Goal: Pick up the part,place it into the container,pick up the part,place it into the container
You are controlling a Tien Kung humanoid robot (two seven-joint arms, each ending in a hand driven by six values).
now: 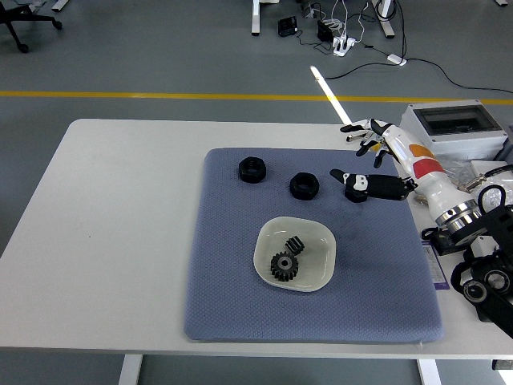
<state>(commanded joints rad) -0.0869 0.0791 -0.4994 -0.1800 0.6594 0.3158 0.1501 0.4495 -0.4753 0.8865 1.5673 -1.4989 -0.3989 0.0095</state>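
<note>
bowl: a white rounded-square bowl (265, 266) sits low and centre on the blue-grey mat (224, 305) — it serves as the container.
done: two black gears lie inside it, a larger toothed gear (283, 265) and a smaller gear (294, 244) just above it, the two close together or touching.
left on the mat: three black nut-like parts in a row across the upper part of the mat — the left nut (252, 169), the middle nut (304, 185) and the right nut (355, 190).
right hand: the right hand (383, 160) is at the upper right edge of the mat, fingers (358, 139) partly curled and holding nothing; the dark thumb reaches over or beside the right nut, and contact cannot be told.
left arm: not in view.
progress: judged from the two gears in the bowl, both placements named in the task look complete; whether the three nuts are also meant to go in is not clear from the task.
table: the white table (120, 208) also carries a grey box (453, 132) and loose items at the right edge.
</note>
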